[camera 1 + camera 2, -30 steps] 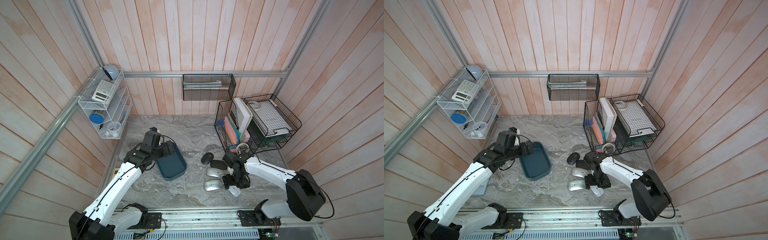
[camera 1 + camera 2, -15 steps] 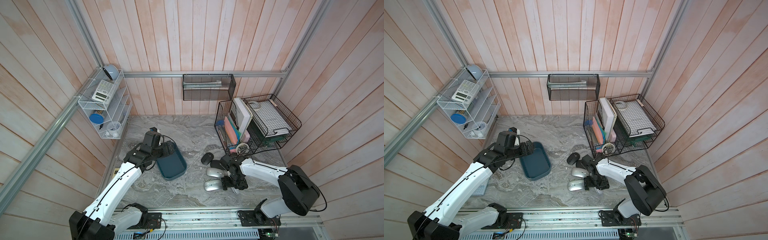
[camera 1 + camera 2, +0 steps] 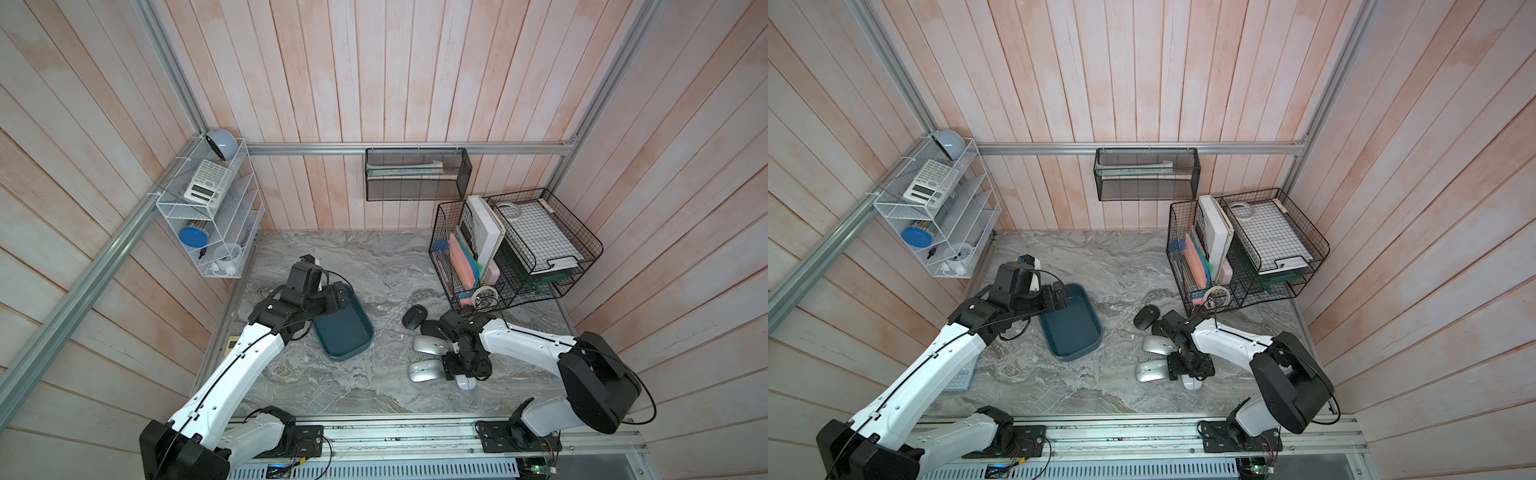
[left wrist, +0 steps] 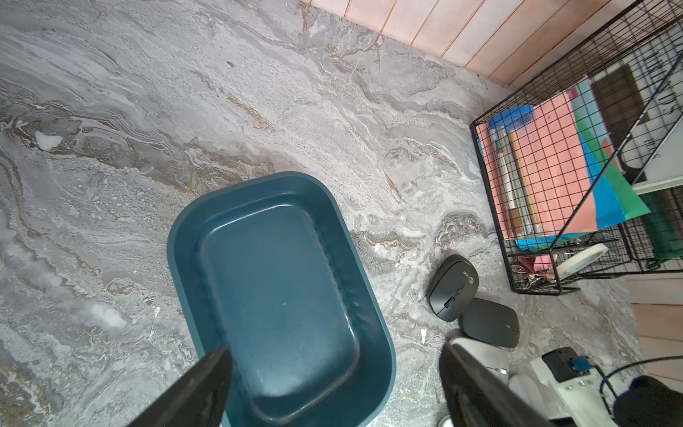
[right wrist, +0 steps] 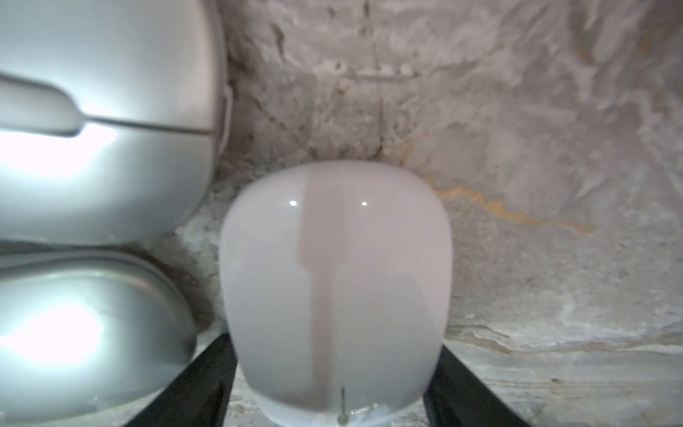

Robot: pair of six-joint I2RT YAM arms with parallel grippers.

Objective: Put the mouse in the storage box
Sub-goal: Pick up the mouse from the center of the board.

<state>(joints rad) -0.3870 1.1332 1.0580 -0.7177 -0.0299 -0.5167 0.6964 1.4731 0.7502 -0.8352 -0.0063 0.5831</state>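
Note:
The storage box [image 3: 345, 332] [image 3: 1071, 324] is a shallow dark teal bin that lies empty on the marble table, left of centre. My left gripper [image 3: 338, 297] [image 4: 332, 384] hangs open over the box's far left end, and the left wrist view looks down into the box [image 4: 277, 288]. On the right, near the front, a white mouse [image 3: 466, 381] [image 5: 332, 288] lies on the table. My right gripper [image 3: 465, 370] [image 5: 332, 388] is down over it, and its black fingers [image 5: 207, 373] are closing in from both sides of the mouse.
Two silver mice [image 3: 426, 370] [image 3: 430, 344] lie just left of the white one, and two black mice [image 3: 413, 317] [image 4: 489, 321] lie behind them. Black wire baskets [image 3: 515, 249] stand at the back right. A white wire rack [image 3: 212, 220] hangs on the left wall.
My right gripper has settled lower over the white mouse and its jaws have narrowed around it. The left arm and the box have not moved.

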